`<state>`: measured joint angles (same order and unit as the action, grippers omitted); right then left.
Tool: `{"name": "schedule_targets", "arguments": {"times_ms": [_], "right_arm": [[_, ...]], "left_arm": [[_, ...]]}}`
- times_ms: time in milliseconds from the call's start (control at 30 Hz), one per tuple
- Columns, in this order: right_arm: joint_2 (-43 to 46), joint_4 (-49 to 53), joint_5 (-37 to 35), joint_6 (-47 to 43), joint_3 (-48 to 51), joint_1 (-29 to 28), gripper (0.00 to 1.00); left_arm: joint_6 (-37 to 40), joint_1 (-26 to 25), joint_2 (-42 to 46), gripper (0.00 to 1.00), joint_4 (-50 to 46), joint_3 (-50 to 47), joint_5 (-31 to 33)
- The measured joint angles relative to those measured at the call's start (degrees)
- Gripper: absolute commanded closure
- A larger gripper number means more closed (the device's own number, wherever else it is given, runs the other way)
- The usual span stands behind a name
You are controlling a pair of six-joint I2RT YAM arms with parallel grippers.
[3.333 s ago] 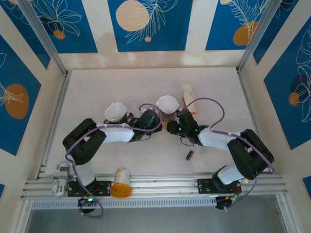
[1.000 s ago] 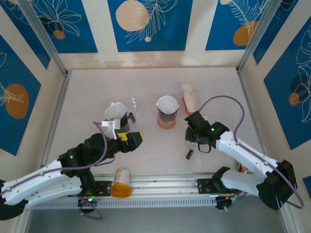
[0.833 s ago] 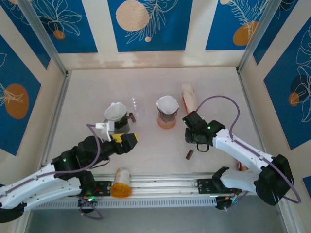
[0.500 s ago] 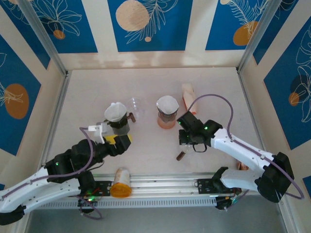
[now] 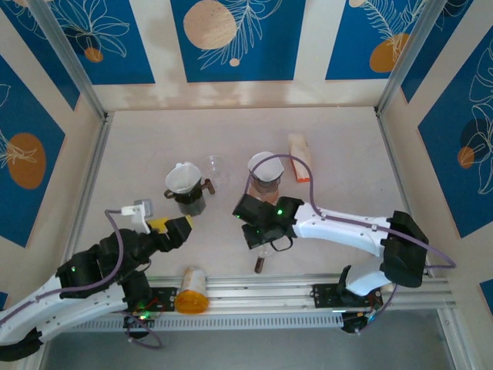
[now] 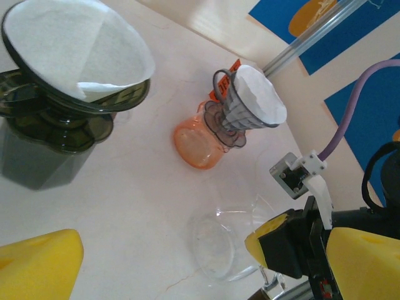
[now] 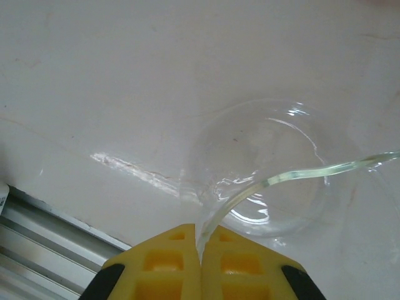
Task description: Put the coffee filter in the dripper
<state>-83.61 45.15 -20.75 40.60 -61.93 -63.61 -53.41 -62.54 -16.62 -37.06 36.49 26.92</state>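
A clear glass dripper [image 7: 269, 169] with a brown handle [image 5: 259, 265] hangs above the table's near middle; my right gripper [image 7: 201, 234] is shut on its rim [image 5: 260, 240]. In the left wrist view the glass dripper [image 6: 219, 247] lies between my left gripper's wide-apart yellow fingers [image 6: 37, 262]. A white coffee filter [image 5: 182, 176] sits in a dark dripper [image 6: 62, 94] at left. Another filter [image 5: 266, 163] sits in a grey dripper [image 6: 240, 109] on an orange base [image 6: 197, 145]. My left gripper [image 5: 171, 227] stands open and empty near the dark dripper.
A clear cup [image 5: 213, 163] stands between the two filled drippers. An orange-and-white packet [image 5: 299, 146] lies behind the right one. An orange pill bottle [image 5: 191, 289] rests on the front rail. Bare tabletop stretches at the back and far right.
My right gripper shut on the glass dripper's rim and carried it left and toward the near edge. My left arm drew back toward the near left, its gripper opening.
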Motion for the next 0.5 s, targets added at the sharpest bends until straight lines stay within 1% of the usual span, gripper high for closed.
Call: {"name": "schedule_targets", "arguments": {"times_ms": [167, 200, 267, 333, 400, 500], "right_arm": [[-3.58, -0.98, 0.04, -0.02, -3.02, -0.57, 0.90], [-4.22, -0.98, 0.04, 0.00, -3.65, -0.61, 0.87], [-5.60, -1.42, 0.31, 0.24, -4.68, -0.83, 0.74], [-6.40, -1.99, 0.70, 0.42, -5.09, -1.11, 0.67], [-6.62, -1.99, 0.70, 0.48, -5.44, -1.33, 0.63], [-6.47, -1.33, 0.42, 0.42, -6.71, -1.31, 0.61]], "left_arm": [[0.00, 0.00, 0.15, 0.00, -1.88, 0.00, 0.83], [0.00, 0.00, 0.20, 0.00, -2.03, 0.00, 0.85], [0.00, 0.00, 0.44, 0.00, -2.51, 0.00, 0.85], [0.00, 0.00, 0.48, 0.00, -2.95, 0.00, 0.85], [0.00, 0.00, 0.50, 0.00, -3.23, 0.00, 0.85], [0.00, 0.00, 0.68, 0.00, -3.76, 0.00, 0.87]]}}
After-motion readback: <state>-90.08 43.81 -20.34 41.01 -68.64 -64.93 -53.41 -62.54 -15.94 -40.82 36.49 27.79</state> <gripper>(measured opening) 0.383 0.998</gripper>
